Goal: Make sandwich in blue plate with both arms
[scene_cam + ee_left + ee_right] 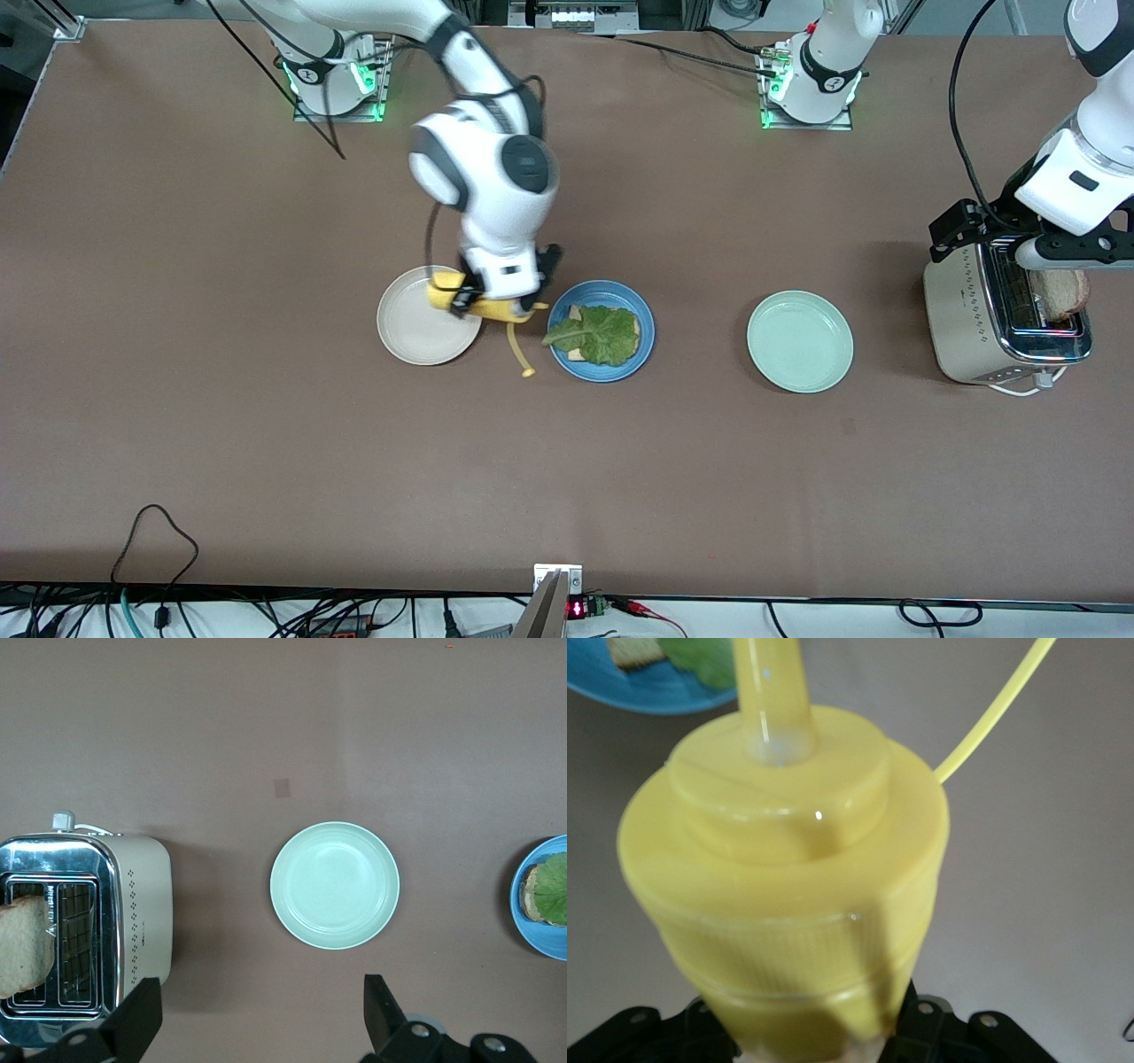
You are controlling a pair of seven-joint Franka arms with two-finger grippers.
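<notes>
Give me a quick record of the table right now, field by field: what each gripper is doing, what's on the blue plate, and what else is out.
right gripper: shut on the yellow squeeze bottle, over the table between the cream plate and the blue plate
left gripper: open, over the table beside the toaster
blue plate: one bread slice with a lettuce leaf on top
toaster: second bread slice standing in a slot
mint plate: bare, between the blue plate and the toaster

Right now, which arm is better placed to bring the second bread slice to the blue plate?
Left: the left gripper hangs open over the toaster holding the bread slice; the right gripper holds a yellow squeeze bottle.
</notes>
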